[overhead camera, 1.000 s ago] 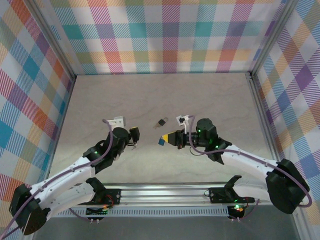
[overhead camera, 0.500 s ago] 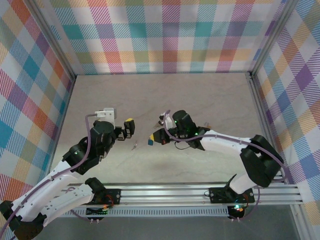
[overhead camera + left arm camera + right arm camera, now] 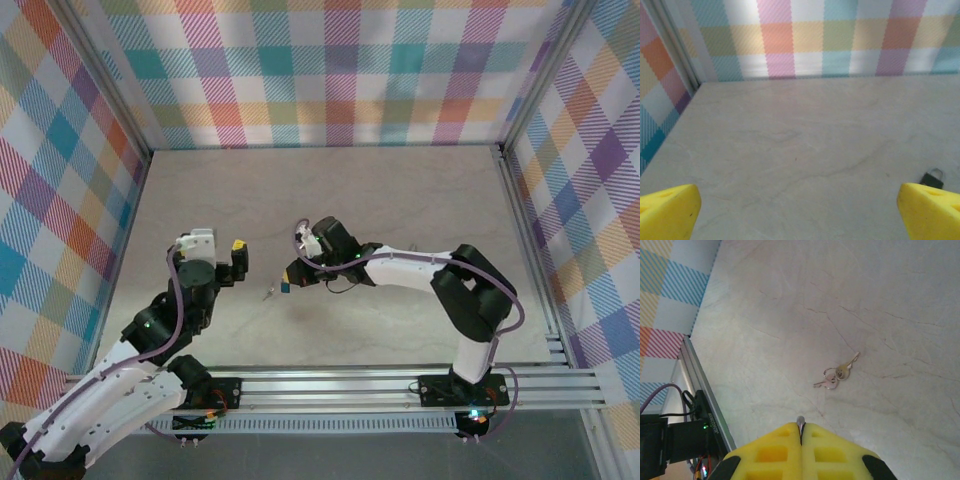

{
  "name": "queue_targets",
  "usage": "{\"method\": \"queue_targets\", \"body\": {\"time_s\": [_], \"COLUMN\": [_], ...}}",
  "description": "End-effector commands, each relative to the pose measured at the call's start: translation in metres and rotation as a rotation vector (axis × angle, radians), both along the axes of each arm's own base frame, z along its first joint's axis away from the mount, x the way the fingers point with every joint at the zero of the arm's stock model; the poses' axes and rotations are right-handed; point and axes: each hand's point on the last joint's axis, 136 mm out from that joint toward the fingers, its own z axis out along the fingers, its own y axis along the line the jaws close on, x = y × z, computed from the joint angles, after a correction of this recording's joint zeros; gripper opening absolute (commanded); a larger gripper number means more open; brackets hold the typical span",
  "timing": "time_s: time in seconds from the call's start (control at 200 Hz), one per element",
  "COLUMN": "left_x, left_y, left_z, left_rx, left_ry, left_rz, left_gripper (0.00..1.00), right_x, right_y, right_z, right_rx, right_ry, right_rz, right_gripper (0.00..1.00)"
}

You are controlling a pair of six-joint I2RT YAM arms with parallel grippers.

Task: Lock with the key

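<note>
The left hand [image 3: 800,214] stands wide open over the bench [image 3: 805,145]. The padlock [image 3: 932,177] lies at its 4 o'clock, just beside one yellow fingertip [image 3: 931,211]. The right hand [image 3: 801,430] is clamped on the key [image 3: 800,420], whose thin metal tip pokes out between its fingers. A small key ring [image 3: 834,375] lies on the bench at that hand's 1 o'clock.

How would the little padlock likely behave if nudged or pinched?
The lock sits low on the smooth table, so a nudge would probably slide it, not roll it. Its dark body and thin shackle look like rigid metal, likely dense. Tiny beside the yellow fingers, it may twist in a pinch.
</note>
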Motion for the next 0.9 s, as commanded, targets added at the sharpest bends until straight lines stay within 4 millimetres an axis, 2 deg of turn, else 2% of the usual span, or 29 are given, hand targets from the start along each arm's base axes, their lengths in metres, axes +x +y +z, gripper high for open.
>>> {"method": "queue_targets", "body": {"time_s": [0.0, 0.57, 0.895], "left_x": [-0.003, 0.001, 0.001], "left_y": [0.018, 0.010, 0.010], "left_z": [0.025, 0.016, 0.016], "left_rx": [-0.054, -0.062, -0.070], "left_ry": [-0.128, -0.098, -0.095], "left_rz": [0.080, 0.050, 0.049], "left_gripper": [1.00, 1.00, 1.00], "right_x": [0.002, 0.021, 0.023], "right_y": [0.010, 0.025, 0.031], "right_z": [-0.003, -0.040, -0.049], "right_rx": [-0.007, -0.067, -0.065], "right_ry": [0.025, 0.077, 0.102], "right_rz": [0.002, -0.061, -0.076], "right_gripper": [0.00, 0.00, 0.00]}}
